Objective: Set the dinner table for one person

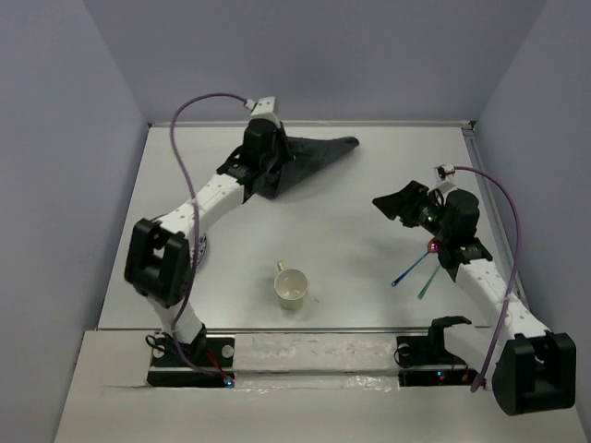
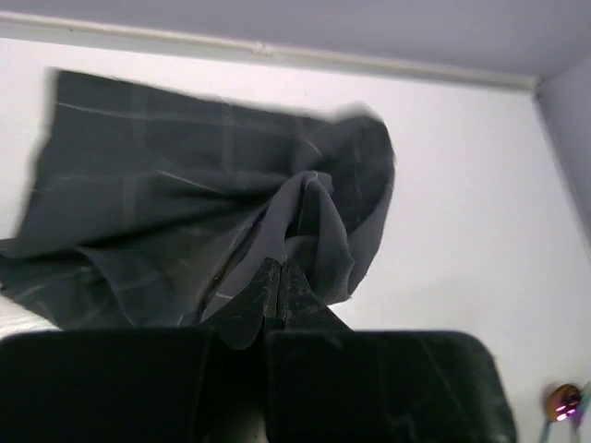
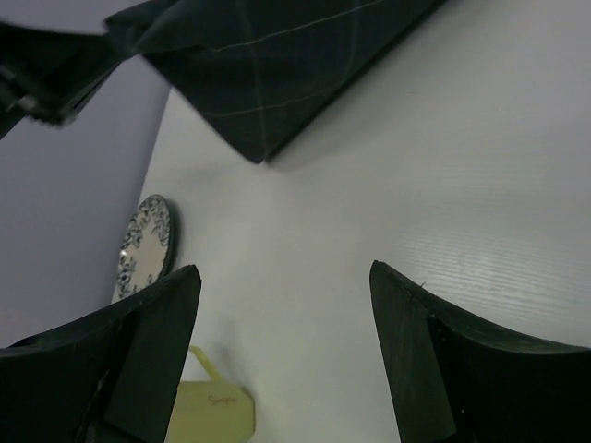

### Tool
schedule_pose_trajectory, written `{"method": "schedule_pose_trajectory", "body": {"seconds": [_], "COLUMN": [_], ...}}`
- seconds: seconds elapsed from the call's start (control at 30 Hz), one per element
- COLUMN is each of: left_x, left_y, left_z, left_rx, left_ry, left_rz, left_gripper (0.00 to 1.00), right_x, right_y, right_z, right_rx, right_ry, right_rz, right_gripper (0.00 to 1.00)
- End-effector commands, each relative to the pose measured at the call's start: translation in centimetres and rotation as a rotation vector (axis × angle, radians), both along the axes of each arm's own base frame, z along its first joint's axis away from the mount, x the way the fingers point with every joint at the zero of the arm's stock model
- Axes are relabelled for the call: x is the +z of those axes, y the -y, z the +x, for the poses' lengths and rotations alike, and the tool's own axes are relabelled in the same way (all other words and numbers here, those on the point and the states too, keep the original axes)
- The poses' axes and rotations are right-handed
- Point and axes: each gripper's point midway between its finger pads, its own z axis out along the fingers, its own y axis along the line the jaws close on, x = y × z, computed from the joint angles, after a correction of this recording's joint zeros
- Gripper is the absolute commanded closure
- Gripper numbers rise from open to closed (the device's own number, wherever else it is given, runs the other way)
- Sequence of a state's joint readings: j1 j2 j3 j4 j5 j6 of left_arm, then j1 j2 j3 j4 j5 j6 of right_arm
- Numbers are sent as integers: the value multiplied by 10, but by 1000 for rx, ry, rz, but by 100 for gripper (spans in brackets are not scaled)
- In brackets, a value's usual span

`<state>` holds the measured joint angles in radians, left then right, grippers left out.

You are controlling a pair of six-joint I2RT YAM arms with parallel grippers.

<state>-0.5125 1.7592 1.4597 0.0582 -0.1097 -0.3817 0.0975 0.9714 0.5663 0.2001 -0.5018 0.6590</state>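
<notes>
The left pincer point(image 2: 280, 277) is closed tight on a bunched fold of the dark grid-lined cloth point(image 2: 166, 185), which spreads out from the pinch toward the far edge of the dinner table point(image 1: 351, 240). That table is the broad white top that fills the middle of the top view, with lilac walls point(image 1: 55, 138) on three sides. The right pincer point(image 3: 284, 277) hangs over the table's right side with its fingers wide apart and nothing between them. A pale yellow mug point(image 1: 292, 288) stands upright near the table's near edge, between the two arms. A blue-patterned plate point(image 3: 143, 245) shows in the right wrist view beyond the mug. Thin blue and green utensils point(image 1: 413, 270) lie beside the right arm; their kind is too small to tell.
</notes>
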Motion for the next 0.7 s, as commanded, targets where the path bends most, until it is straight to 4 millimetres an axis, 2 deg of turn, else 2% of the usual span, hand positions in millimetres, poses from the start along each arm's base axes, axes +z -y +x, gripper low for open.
{"method": "schedule_pose_trajectory", "body": {"seconds": [0.0, 0.03, 0.07, 0.1, 0.17, 0.2, 0.3, 0.37, 0.43, 0.47, 0.5, 0.53, 0.6, 0.67], "left_x": [7, -1, -1, -26, -35, -53, -67, -75, -77, -69, -77, -77, -67, -55], "left_y": [-22, -24, -26, -27, -32, -36, -45, -51, -57, -61, -67, -71, -79, -84], "left_z": [-24, -32, -41, -53, -67, -79, -102, -121, -129, -134, -140, -143, -148, -148], "left_rx": [41, 41, 35, 28, 32, 41, 49, 52, 72, 73, 91, 98, 119, 137], "left_ry": [84, 75, 80, 46, 38, 15, 13, 19, 26, 50, 46, 58, 94, 132], "left_rz": [-277, -296, -323, -348, -387, -407, -436, -442, -458, -473, -464, -456, -436, -399], "left_gripper": [100, 100, 100, 100, 100, 100, 100, 100, 81, 69, 56, 38, 34, 35], "right_x": [-14, -22, -29, -42, -50, -55, -72, -82, -97, -104, -109, -117, -123, -128], "right_y": [25, 27, 29, 31, 35, 37, 41, 34, 33, 33, 28, 32, 33, 35], "right_z": [36, 39, 41, 43, 45, 46, 47, 45, 45, 44, 42, 43, 43, 47], "right_rx": [-176, -186, -196, -207, -237, -248, -283, -282, -307, -316, -317, -347, -371, -388], "right_ry": [-37, -57, -74, -108, -126, -136, -189, -222, -259, -275, -288, -304, -320, -330], "right_rz": [-70, -81, -93, -101, -104, -105, -105, -102, -118, -127, -133, -151, -160, -166], "right_gripper": [19, 18, 17, 16, 14, 13, 10, 10, 10, 12, 13, 15, 19, 21]}}
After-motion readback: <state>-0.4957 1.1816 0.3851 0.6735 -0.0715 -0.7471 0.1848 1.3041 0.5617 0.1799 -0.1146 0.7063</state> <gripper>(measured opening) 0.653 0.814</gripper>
